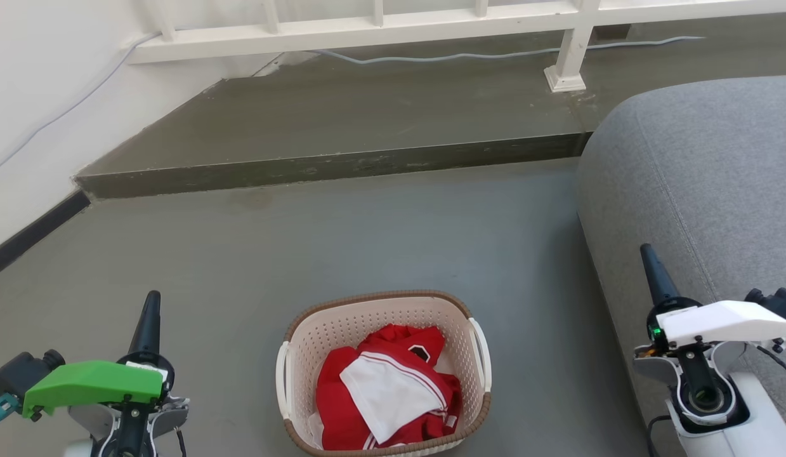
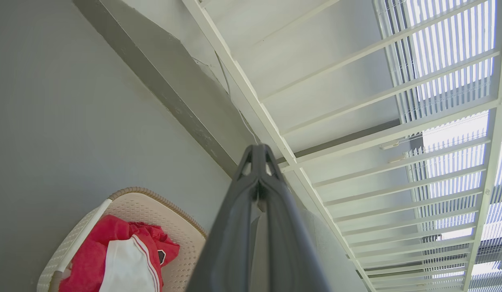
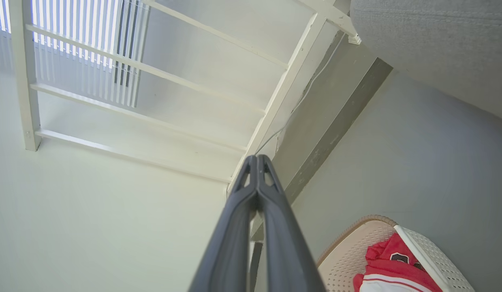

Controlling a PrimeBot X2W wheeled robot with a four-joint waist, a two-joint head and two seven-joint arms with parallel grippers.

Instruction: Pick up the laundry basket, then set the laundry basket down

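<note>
The laundry basket (image 1: pixel 342 333) stands on the grey floor at the bottom middle of the head view, cream with perforated walls, a brown rim and a white handle on each side. Red and white clothes (image 1: pixel 386 393) lie inside it. My left gripper (image 1: pixel 153 301) is shut and empty, well to the left of the basket. My right gripper (image 1: pixel 646 252) is shut and empty, far to the basket's right, in front of the sofa. The left wrist view catches the basket (image 2: pixel 174 227) at its bottom left beside the shut left gripper (image 2: pixel 258 151). The right wrist view has the basket (image 3: pixel 348 251) at bottom right beside the shut right gripper (image 3: pixel 257 161).
A grey sofa (image 1: pixel 703 184) fills the right side, close to my right arm. A raised concrete step (image 1: pixel 329 168) runs across beyond the basket, with a white railing (image 1: pixel 367 28) and a cable (image 1: pixel 456 56) on it. A white wall (image 1: pixel 44 95) closes the left.
</note>
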